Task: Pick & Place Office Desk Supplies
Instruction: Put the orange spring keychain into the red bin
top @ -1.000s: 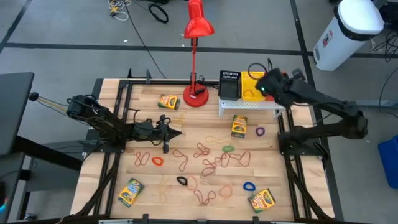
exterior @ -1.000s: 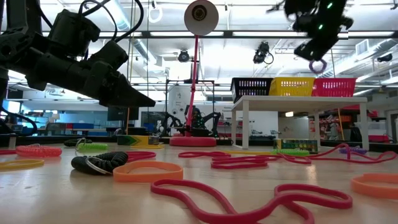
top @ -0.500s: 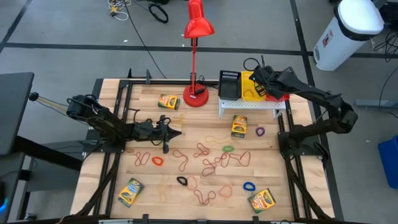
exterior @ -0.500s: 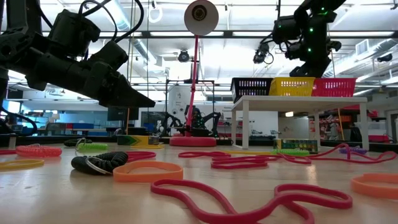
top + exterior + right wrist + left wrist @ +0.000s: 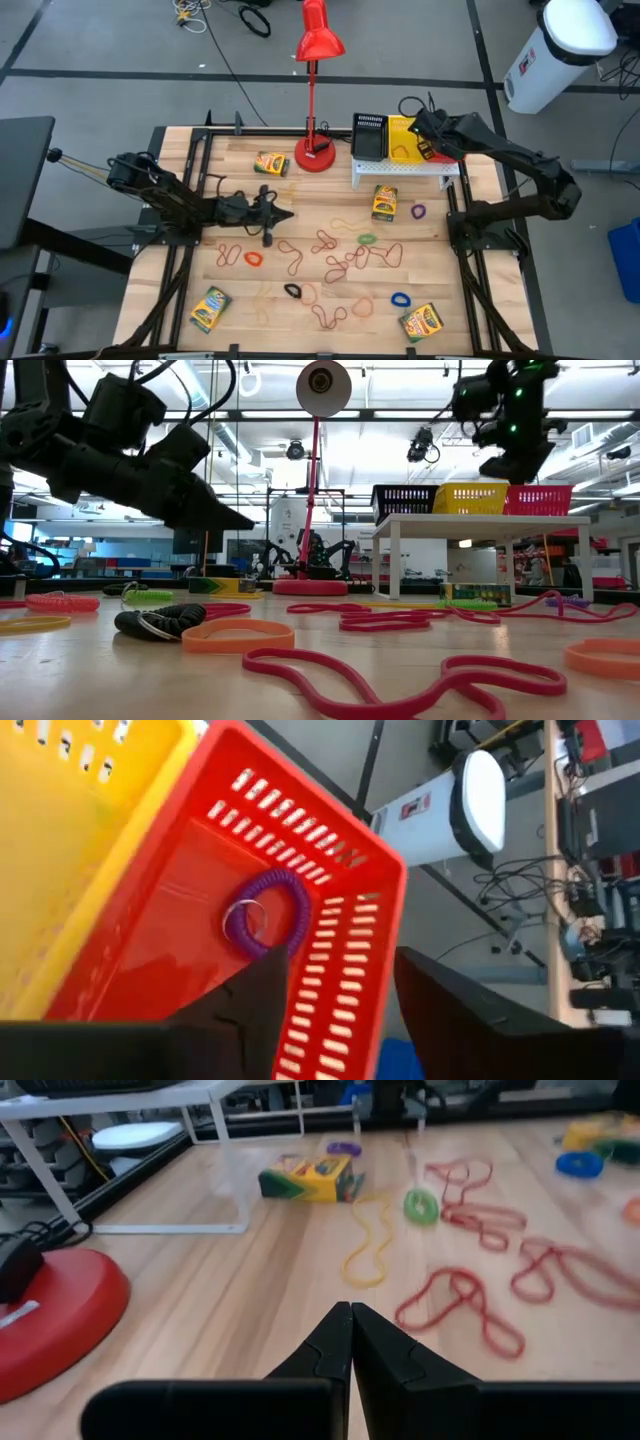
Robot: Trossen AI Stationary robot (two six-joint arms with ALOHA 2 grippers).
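Observation:
My right gripper (image 5: 340,970) hangs open above the red mesh bin (image 5: 190,950), on whose floor a purple coiled band (image 5: 268,915) lies, apart from the fingers. The red bin (image 5: 537,500), yellow bin (image 5: 400,138) and black bin (image 5: 369,137) stand on a small white shelf (image 5: 405,170) at the far right. My left gripper (image 5: 350,1320) is shut on nothing and hovers over the table's left middle (image 5: 285,213). Rubber bands (image 5: 330,255) lie scattered over the middle of the table. Crayon boxes (image 5: 384,201) (image 5: 271,163) (image 5: 210,308) (image 5: 422,321) lie flat on the wood.
A tall red desk lamp (image 5: 318,100) stands with its round base (image 5: 318,157) on the far middle of the table, left of the shelf. Black frame rails run along both table sides. The wood near the left gripper's tip is bare.
My right gripper has come down a little over the bins, tipped further down and opened. It has let go of the purple band, which hung from its fingers a second ago and now lies in the red bin. The left arm has kept still.

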